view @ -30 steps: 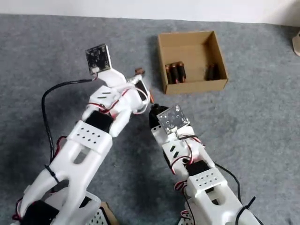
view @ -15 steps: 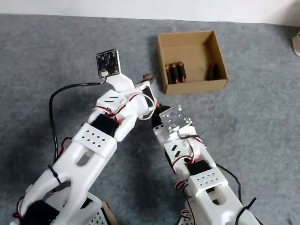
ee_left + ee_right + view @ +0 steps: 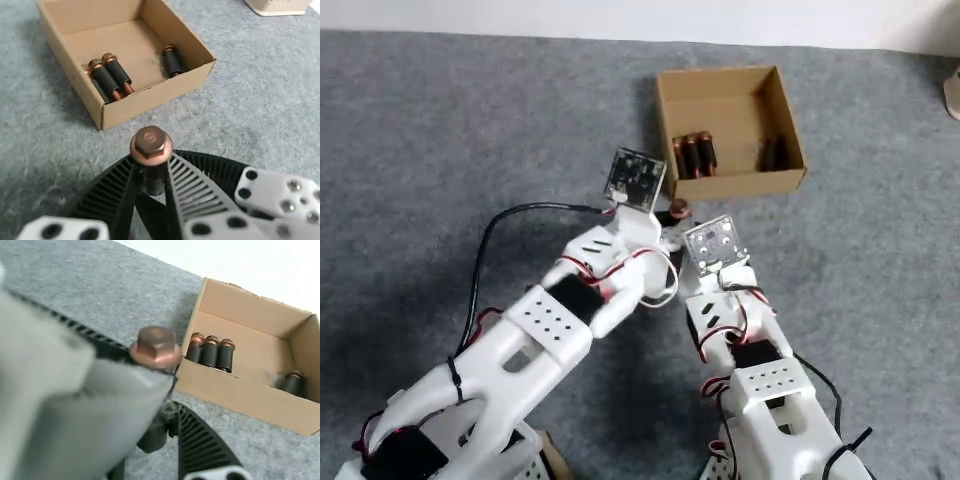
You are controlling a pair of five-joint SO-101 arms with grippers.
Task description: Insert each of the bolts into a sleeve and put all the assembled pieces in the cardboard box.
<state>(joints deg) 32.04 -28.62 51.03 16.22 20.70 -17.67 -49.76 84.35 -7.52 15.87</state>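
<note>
Left wrist view: we see the left gripper (image 3: 151,170) clamped on a copper-headed bolt (image 3: 151,144). The bolt is held upright, head above the jaws, near the front wall of the cardboard box (image 3: 155,97). Four assembled pieces (image 3: 107,75) lie inside, three together and one apart. The right gripper (image 3: 165,437) sits just beside the bolt; we cannot tell its jaw state.

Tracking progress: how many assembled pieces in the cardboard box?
4. Three pieces lie side by side at one end of the cardboard box, by its arm-side wall; the fourth piece lies apart at the other end. Another may hide beside it.
</note>
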